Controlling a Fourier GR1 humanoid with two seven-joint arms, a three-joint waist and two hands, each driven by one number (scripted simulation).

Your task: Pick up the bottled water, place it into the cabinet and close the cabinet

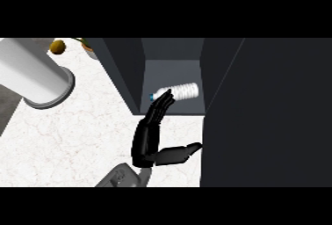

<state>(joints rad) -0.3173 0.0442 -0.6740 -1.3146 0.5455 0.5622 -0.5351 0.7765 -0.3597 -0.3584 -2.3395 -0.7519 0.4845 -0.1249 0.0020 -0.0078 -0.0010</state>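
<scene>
Left hand (148,136) is the only one showing in the head view, coming up from the bottom edge with its fingers straight and pressed together, thumb stuck out to the side toward the dark cabinet door (266,110). It isn't curled round anything; the fingertips (165,97) just reach the cap end of the bottled water (179,91). That bottle is lying on its side inside the cabinet (170,72), on the grey floor of the opening, white body pointing right and the blue cap toward the hand. So I'd say the placing part looks pretty much done and we're at the letting-go or nudging stage, with the door not yet closed. To do this bit well, I'd back the hand straight out along the line it points, so the fingers don't drag the bottle and roll it back toward the front edge. Then get the whole hand clear of the opening before swinging that door, since it stands wide open just to the right. Over on the left of the marble counter (84,132) there's a big grey cylinder (35,74), well apart from all this. Right hand doesn't show at all.
</scene>
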